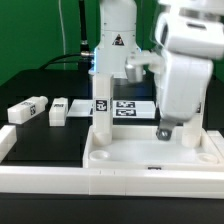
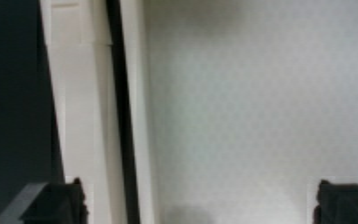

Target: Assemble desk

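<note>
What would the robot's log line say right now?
gripper: open, above tabletop | upright legs: standing at tabletop corners | loose legs: lying on table

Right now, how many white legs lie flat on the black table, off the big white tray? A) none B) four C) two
C: a first leg and a second leg lie flat on the black table, while a third leg and a fourth leg stand upright on the tabletop.

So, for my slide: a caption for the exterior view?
Open gripper over the desk tabletop, two legs upright at corners.
</note>
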